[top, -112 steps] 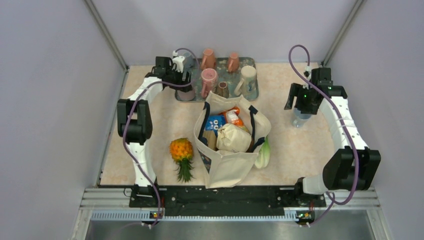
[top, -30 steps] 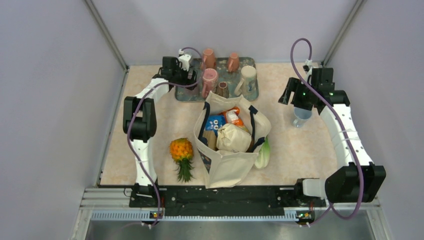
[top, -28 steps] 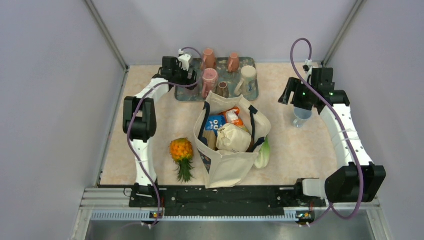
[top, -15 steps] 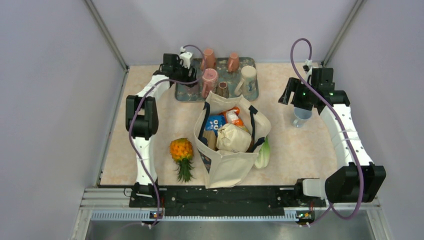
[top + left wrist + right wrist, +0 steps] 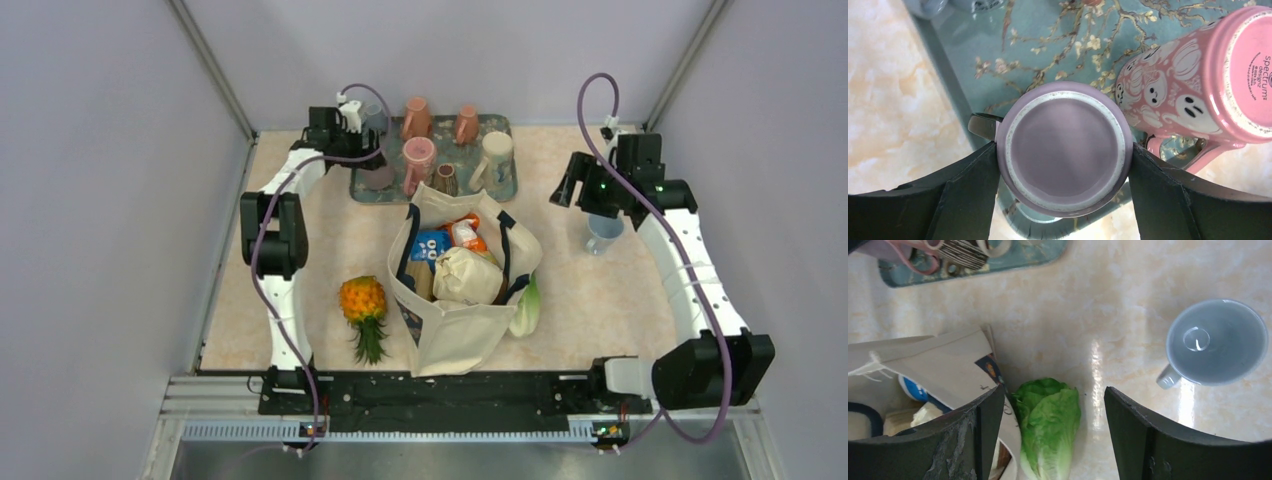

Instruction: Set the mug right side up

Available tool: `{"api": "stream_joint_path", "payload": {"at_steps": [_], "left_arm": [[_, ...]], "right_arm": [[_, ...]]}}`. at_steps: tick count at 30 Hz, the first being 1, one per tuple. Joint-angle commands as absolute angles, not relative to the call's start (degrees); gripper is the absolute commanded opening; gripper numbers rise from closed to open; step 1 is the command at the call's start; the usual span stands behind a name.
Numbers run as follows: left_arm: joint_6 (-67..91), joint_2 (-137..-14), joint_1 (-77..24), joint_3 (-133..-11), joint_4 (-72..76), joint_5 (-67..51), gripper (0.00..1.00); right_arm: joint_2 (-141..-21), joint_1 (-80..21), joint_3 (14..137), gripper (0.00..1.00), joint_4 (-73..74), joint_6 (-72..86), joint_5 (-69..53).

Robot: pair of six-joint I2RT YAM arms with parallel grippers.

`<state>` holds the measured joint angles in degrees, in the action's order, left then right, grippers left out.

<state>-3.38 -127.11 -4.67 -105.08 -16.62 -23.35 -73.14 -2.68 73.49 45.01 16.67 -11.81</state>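
Nearest the arm bases, the beige canvas tote bag (image 5: pixel 462 290), the orange pineapple (image 5: pixel 363 303) and the green lettuce head (image 5: pixel 1049 425) lie as before on the marbled surface (image 5: pixel 600 310). Farther right, the right gripper (image 5: pixel 1048 432) is spread, having lifted off the upright pale blue mug (image 5: pixel 1215 342). Farthest, the left gripper (image 5: pixel 1064 160) has withdrawn slightly; it pinches the upside-down purple mug (image 5: pixel 1064 145) on the floral teal tray (image 5: pixel 1048 40), near the pink ghost-print mug (image 5: pixel 1208 70). Its handle is mostly hidden.

A pineapple (image 5: pixel 362 302) lies beside the tote bag (image 5: pixel 462 300); lettuce (image 5: pixel 1050 422) touches the bag.
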Motion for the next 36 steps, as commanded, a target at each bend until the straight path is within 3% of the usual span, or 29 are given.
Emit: {"api": "stream_joint_path", "payload": {"at_steps": [1,13,23,36], "left_arm": [[6.32,-120.77,-1.85,-102.99,-15.96,-28.27,0.0],[14.5,-117.19,0.76,-99.17,-13.67,-30.72,0.0],[24.8,-114.49,4.25,-98.49,-13.42,-32.85,0.0],[28.22,-105.53,7.44,-96.44,-18.03,-38.6,0.0]], "right_arm": [[-70.97,-6.59,79.08,0.73,41.01,20.14,-11.86],[-77.52,-23.26,88.34,0.72,31.26,27.14,-7.6],[-90.41,-39.14,97.86,0.72,15.77,29.99,-6.35],[-105.34,-46.58,103.43,0.71,1.05,39.0,-9.43]]}}
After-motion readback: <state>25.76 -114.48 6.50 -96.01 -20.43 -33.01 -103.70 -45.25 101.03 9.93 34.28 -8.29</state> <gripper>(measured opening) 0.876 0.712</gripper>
